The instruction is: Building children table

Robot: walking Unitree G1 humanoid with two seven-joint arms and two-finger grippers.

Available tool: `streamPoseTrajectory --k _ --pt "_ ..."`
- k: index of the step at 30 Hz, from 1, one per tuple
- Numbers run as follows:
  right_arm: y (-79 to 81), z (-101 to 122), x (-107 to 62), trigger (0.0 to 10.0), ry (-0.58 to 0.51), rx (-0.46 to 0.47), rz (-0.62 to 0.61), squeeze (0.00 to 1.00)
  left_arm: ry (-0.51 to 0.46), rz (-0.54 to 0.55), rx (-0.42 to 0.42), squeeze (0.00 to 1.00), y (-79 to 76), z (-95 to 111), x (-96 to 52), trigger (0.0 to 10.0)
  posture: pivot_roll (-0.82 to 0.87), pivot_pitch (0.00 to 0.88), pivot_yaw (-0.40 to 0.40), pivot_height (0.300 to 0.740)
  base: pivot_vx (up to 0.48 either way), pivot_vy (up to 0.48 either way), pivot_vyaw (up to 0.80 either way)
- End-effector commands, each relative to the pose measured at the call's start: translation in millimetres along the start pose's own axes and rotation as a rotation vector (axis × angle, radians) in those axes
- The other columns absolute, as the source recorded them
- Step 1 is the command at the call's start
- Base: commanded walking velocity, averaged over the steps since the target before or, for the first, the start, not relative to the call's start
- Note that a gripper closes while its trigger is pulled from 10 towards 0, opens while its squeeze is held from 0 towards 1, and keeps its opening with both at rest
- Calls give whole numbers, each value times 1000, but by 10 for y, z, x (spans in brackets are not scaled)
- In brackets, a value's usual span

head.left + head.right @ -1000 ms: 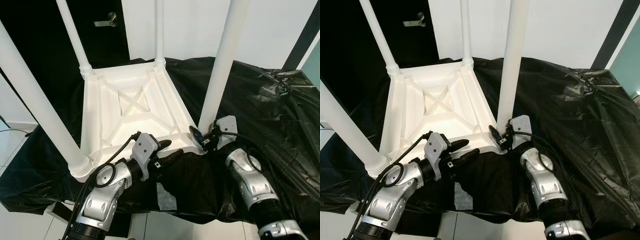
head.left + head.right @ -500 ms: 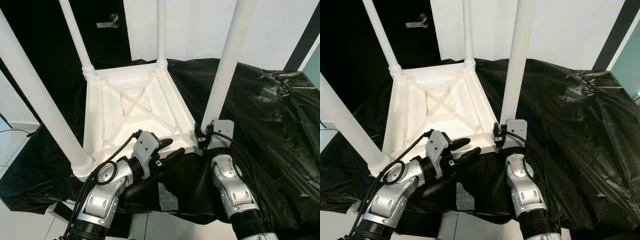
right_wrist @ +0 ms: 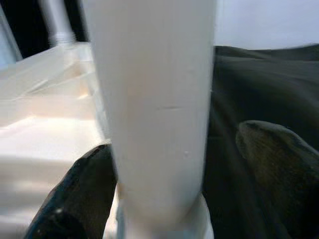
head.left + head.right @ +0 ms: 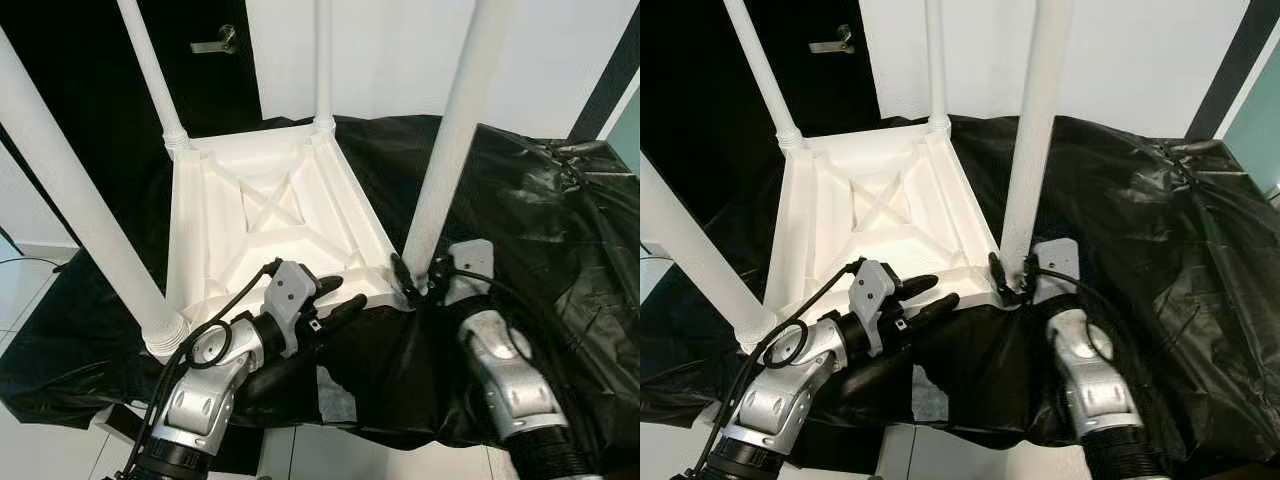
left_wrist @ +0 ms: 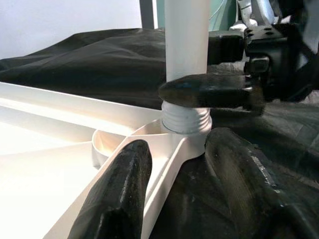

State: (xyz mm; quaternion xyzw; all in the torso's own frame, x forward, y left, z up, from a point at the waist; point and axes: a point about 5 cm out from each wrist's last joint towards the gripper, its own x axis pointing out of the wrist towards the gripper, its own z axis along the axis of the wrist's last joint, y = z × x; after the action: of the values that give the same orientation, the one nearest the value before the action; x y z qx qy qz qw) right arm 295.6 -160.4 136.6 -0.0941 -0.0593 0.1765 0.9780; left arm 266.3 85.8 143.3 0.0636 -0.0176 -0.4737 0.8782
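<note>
The white children table (image 4: 270,215) lies upside down on a black sheet, its legs pointing up. My right gripper (image 4: 412,283) is at the foot of the near-right leg (image 4: 450,140). In the right wrist view that leg (image 3: 154,99) stands between the fingers (image 3: 75,199). One finger touches it and the other stands a little off, so the gripper is open. My left gripper (image 4: 335,298) is open and straddles the table's near rim (image 5: 169,169) beside the leg's threaded base (image 5: 185,119). One of its fingers (image 5: 117,199) lies inside the rim, the other outside.
Black plastic sheet (image 4: 520,190) covers the work surface and hangs over its front edge, with a pale patch (image 4: 335,390) near me. A thick near-left leg (image 4: 90,220) rises close to my left arm. A dark door with a handle (image 4: 212,42) and a white wall stand behind.
My right wrist, swung in toward the table half a second ago, has swung back out to the right around the leg's foot. The left gripper and the table have stayed put.
</note>
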Motion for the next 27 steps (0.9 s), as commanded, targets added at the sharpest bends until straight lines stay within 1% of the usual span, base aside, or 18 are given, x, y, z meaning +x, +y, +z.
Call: streamPoseTrajectory --k 1,2,4,5,7,8,9,10,12,13,15,17,26,27 --pt "-7 14 18 10000 -14 10 46 0 11 20 -6 0 16 -13 -10 10000 9 0 10 740 0 0 0" --pt "-17 12 42 10000 -9 6 102 0 12 18 -4 0 21 -13 -11 10000 10 0 16 740 0 0 0" --pt "-17 12 42 10000 -9 6 102 0 12 18 -4 0 21 -13 -11 10000 10 0 16 740 0 0 0" --pt "-16 9 83 10000 0 12 176 0 12 15 -3 0 26 -9 -12 10000 10 0 20 740 0 0 0" --pt "-23 8 203 10000 18 -18 286 0 13 5 -2 0 20 -3 -3 10000 16 0 25 740 0 0 0" --pt "-20 6 241 10000 25 -27 314 0 13 1 -2 0 13 -1 1 10000 16 0 25 740 0 0 0" --pt "-20 6 241 10000 25 -27 314 0 13 1 -2 0 13 -1 1 10000 16 0 25 740 0 0 0" --pt "-8 10 287 10000 31 -41 349 0 13 -5 -3 0 -1 0 4 10000 17 0 27 740 0 0 0" --pt "-1 14 303 10000 32 -46 360 0 13 -6 -2 0 -7 0 3 10000 17 0 27 740 0 0 0" --pt "17 17 321 3137 29 -43 383 0 14 -7 -1 0 -14 1 3 10000 29 0 23 740 0 0 0" --pt "29 18 331 3137 27 -39 399 0 14 -8 0 0 -18 2 3 10000 29 0 23 740 0 0 0" --pt "50 9 338 0 26 -36 421 0 15 -8 1 0 -28 1 3 10000 37 0 19 740 0 0 0" --pt "54 -55 282 0 46 -22 421 0 21 8 -1 0 -32 -11 -28 10000 49 0 6 740 0 0 0" --pt "35 -81 278 0 62 -28 395 0 22 9 -2 0 -31 -15 -30 10000 48 0 4 740 0 0 0"
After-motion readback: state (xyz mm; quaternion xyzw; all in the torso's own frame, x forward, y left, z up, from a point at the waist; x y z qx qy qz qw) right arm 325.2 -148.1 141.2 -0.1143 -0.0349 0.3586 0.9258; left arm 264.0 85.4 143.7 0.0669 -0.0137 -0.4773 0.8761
